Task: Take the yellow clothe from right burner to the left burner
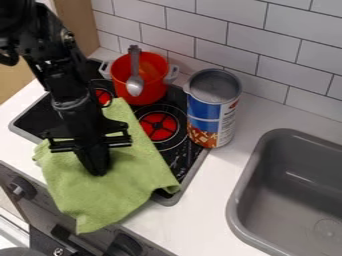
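Taking the view as a clock face, one green cloth point(113, 192) is lying between seven and eight o'clock, and one gripper point(97, 167) is hanging at eight on one arm point(63, 65). One stovetop point(184, 162) is sitting left of centre; two red burner discs are showing, one point(158, 125) near the centre and one point(103, 95) at ten. One red pot point(143, 96) with two handles is standing at eleven, and one spoon point(135, 84) is resting there. One can point(217, 120) is standing between two and three, and one sink point(248, 187) is occupying four.
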`<state>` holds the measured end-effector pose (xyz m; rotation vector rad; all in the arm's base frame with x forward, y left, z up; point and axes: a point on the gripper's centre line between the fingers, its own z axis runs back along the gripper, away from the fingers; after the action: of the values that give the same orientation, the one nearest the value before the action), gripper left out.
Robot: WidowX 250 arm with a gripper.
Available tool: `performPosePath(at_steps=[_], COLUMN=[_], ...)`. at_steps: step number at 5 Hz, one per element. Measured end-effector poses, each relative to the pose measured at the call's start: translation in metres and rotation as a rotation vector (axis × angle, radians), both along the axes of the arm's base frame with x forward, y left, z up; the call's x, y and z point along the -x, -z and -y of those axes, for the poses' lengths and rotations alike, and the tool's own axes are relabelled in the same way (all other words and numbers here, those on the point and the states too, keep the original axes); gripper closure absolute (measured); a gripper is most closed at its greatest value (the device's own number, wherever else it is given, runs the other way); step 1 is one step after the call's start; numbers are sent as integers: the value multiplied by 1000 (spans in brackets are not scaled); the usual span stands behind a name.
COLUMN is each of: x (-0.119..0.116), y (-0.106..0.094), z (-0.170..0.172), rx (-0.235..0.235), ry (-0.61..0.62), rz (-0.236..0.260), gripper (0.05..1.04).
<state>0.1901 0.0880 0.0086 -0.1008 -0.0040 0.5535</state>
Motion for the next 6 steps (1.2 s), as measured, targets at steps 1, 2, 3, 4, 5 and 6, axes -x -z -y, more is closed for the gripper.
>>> performPosePath(at_steps=[1,2,3,4,5,6], x=[-2,-14,-19,-22,-25,-25], y=[-1,-6,-2,0,-1,-2], z=[-15,-45,-69,-88,-101,-113], rx=[-22,-61,-80,-108,-193,-306], ry=[-64,-133,-174,-179,-77,85], rz=[46,95,87,109,132,148], gripper=[1031,1031,1031,1031,1031,1031])
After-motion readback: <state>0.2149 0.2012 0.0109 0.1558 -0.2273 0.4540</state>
